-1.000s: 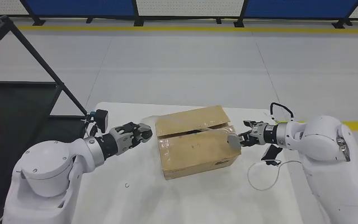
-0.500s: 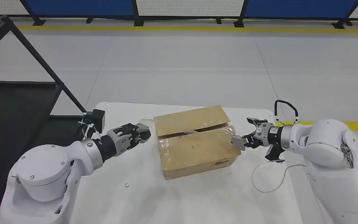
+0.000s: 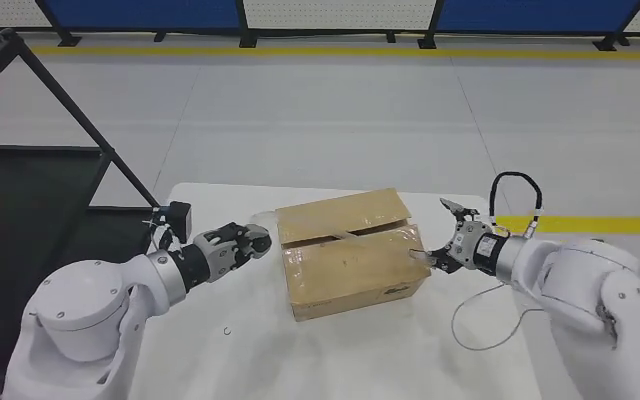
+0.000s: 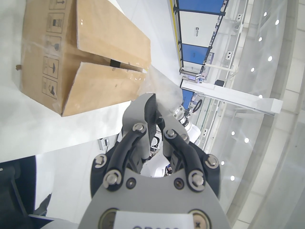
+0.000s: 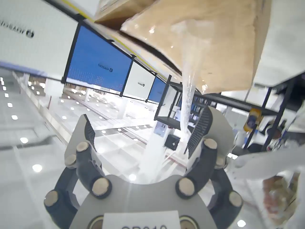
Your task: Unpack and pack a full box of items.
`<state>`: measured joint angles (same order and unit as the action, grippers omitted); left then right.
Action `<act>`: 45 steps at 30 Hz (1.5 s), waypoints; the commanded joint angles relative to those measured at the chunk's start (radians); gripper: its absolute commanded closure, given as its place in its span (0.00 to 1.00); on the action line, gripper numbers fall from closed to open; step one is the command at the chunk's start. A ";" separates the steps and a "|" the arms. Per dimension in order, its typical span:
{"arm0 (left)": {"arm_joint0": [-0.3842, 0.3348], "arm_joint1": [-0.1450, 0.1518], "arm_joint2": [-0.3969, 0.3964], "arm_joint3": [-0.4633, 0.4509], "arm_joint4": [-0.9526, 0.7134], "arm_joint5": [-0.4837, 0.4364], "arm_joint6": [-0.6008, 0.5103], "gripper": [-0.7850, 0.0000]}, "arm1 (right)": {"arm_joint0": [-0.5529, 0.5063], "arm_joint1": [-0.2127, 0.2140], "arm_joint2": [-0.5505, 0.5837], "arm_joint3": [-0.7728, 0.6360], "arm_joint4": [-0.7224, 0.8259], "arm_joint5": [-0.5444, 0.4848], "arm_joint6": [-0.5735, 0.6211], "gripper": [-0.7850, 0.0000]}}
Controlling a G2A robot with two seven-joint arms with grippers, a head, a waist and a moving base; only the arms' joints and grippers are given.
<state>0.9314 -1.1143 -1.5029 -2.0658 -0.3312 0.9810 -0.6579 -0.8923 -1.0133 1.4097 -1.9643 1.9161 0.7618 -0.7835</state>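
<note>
One tape strand (image 5: pixel 188 89) joins your spread right gripper (image 5: pixel 146 115) to the box (image 3: pixel 345 260); left gripper (image 4: pixel 153 106) pinched together; box contents hidden

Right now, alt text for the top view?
A cardboard box sits on a white table, top flaps slightly parted. The open right gripper is at one end, clear tape stretched toward it; the shut left gripper is beside the other end.

Cardboard box (image 4: pixel 95 48) on white table (image 4: pixel 28 120), flaps parted, left gripper (image 4: pixel 155 107) jaws together
</note>
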 commanded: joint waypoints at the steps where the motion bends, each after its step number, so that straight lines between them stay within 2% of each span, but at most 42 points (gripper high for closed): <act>1: -0.008 -0.002 0.001 0.007 -0.040 0.026 0.020 1.00 | -0.077 0.008 0.006 -0.110 -0.291 -0.004 0.137 0.00; 3: -0.012 -0.004 0.005 0.020 -0.078 0.031 0.033 1.00 | -0.140 0.016 0.006 -0.166 -0.471 -0.021 0.240 0.00; 5: -0.012 -0.003 0.008 0.031 -0.106 0.031 0.051 1.00 | -0.182 0.023 0.013 -0.181 -0.570 -0.009 0.306 0.00; 13: -0.010 0.000 0.015 0.034 -0.115 0.031 0.076 1.00 | -0.182 0.023 0.013 -0.181 -0.570 -0.009 0.306 0.00; 15: -0.010 0.000 0.015 0.034 -0.115 0.031 0.076 1.00 | -0.197 0.020 0.007 -0.159 -0.545 -0.053 0.357 0.00; 18: -0.004 0.000 0.016 0.034 -0.117 0.018 0.082 1.00 | -0.190 0.023 -0.027 -0.192 -0.661 -0.057 0.470 0.00; 21: 0.014 0.001 0.021 0.028 -0.121 -0.012 0.104 1.00 | -0.175 0.037 -0.059 -0.230 -0.911 -0.039 0.601 0.00; 26: 0.017 0.004 0.021 0.032 -0.149 -0.016 0.121 1.00 | -0.202 0.074 -0.154 -0.274 -1.513 -0.091 0.727 0.00; 29: 0.010 0.002 0.015 0.043 -0.201 -0.006 0.127 1.00 | -0.233 0.103 -0.230 -0.280 -1.876 -0.118 0.868 0.00; 33: -0.003 0.000 0.003 0.063 -0.279 0.019 0.142 1.00 | -0.276 0.126 -0.255 -0.297 -2.141 -0.137 0.974 0.00; 35: -0.011 -0.001 0.001 0.070 -0.305 0.031 0.158 1.00 | -0.294 0.130 -0.239 -0.301 -2.174 -0.129 1.009 0.00; 45: -0.017 -0.001 0.002 0.082 -0.339 0.031 0.183 1.00 | -0.294 0.130 -0.239 -0.301 -2.174 -0.129 1.009 0.00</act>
<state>0.9143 -1.1155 -1.5013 -1.9837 -0.6707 1.0123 -0.4748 -1.1858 -0.8831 1.1710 -2.2656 -0.2574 0.6331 0.2256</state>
